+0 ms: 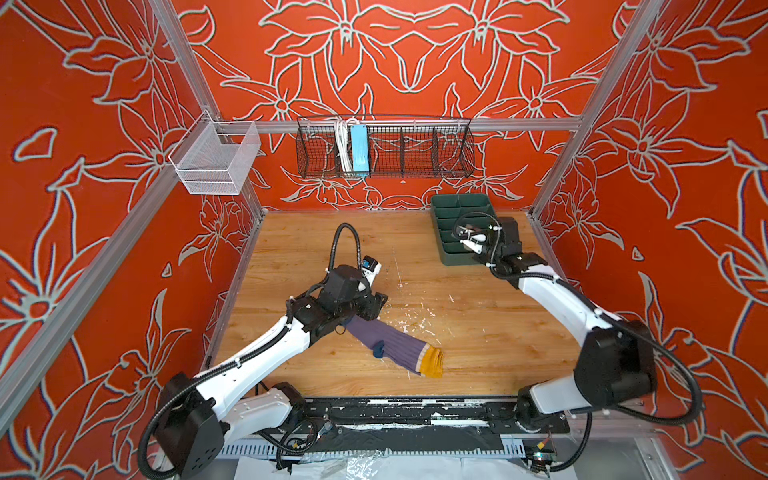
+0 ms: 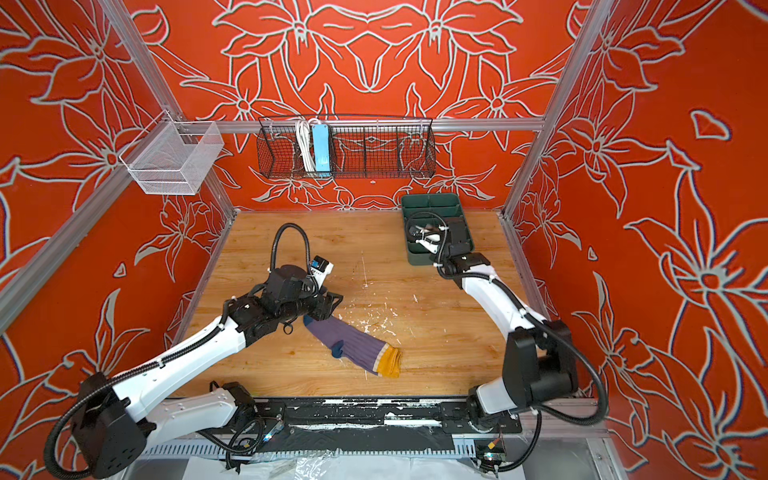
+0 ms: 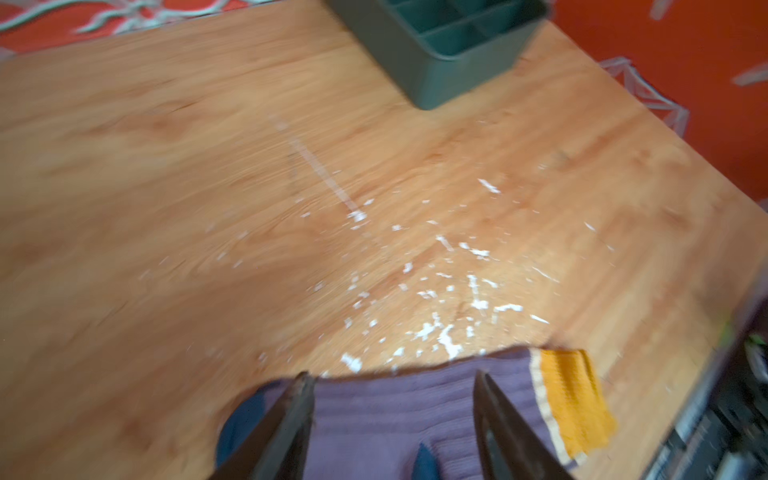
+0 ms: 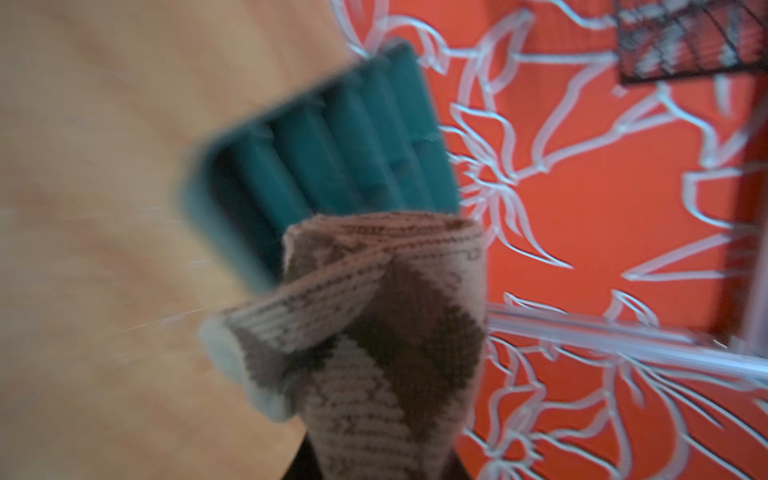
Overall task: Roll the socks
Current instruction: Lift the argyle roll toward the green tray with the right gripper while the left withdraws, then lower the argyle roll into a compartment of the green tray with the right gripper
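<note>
The purple ribbed sock (image 1: 395, 347) (image 2: 353, 345) lies flat and slanted on the wooden table, its mustard cuff (image 1: 432, 363) toward the front right. My left gripper (image 1: 374, 307) (image 3: 392, 376) hangs over the sock's navy toe end. It is open, and the purple sock (image 3: 395, 415) lies below the jaws, which stand apart. My right gripper (image 4: 378, 465) is shut on the rolled beige argyle sock (image 4: 386, 332), over the green tray (image 4: 316, 166) (image 1: 449, 208). In both top views this sock is hidden under the right wrist.
The green divided tray (image 2: 415, 201) (image 3: 457, 70) stands at the back right of the table. White flecks (image 1: 411, 324) dot the middle of the wood. A black wire basket (image 1: 384, 149) and a white mesh basket (image 1: 216, 160) hang on the rails above.
</note>
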You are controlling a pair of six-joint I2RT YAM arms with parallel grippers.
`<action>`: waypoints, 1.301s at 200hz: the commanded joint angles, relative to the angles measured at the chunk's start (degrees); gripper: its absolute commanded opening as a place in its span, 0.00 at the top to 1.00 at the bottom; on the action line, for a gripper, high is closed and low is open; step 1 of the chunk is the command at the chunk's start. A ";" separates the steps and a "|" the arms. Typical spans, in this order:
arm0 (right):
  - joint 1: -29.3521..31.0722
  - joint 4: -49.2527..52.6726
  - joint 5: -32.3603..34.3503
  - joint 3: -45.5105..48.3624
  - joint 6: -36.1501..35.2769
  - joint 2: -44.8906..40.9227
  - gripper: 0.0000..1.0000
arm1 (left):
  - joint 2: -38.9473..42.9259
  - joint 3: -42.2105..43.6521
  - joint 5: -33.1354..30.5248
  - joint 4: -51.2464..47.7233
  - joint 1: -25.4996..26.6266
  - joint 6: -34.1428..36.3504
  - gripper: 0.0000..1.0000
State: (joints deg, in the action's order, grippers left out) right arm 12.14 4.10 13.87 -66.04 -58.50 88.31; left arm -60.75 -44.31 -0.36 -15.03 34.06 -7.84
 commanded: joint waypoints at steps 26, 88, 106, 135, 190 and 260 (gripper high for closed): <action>-1.90 -20.61 8.53 -8.95 -12.84 19.62 1.00 | 11.47 7.97 -17.22 8.45 -0.05 -5.90 0.26; 1.80 -21.79 1.96 -6.47 -15.11 25.58 1.00 | 10.43 7.97 -19.50 6.97 -0.14 -4.60 0.24; 4.49 -20.38 0.01 -2.50 -15.85 23.82 1.00 | 10.48 7.95 -19.41 7.09 -0.14 -4.64 0.24; 8.37 -14.05 -4.16 2.41 -15.95 19.95 1.00 | 11.73 6.84 -18.95 5.05 -0.14 -4.15 0.24; 13.06 19.78 -21.30 -2.49 -3.48 13.03 1.00 | 19.53 5.71 -19.24 -2.40 -0.14 -2.26 0.24; 14.80 45.04 -28.32 -12.77 3.82 16.42 1.00 | 29.55 6.40 -16.60 -10.66 -0.14 -3.37 0.23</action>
State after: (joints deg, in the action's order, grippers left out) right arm 25.98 36.91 -9.32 -77.10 -57.49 103.00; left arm -33.43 -37.50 -17.89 -21.58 34.06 -10.35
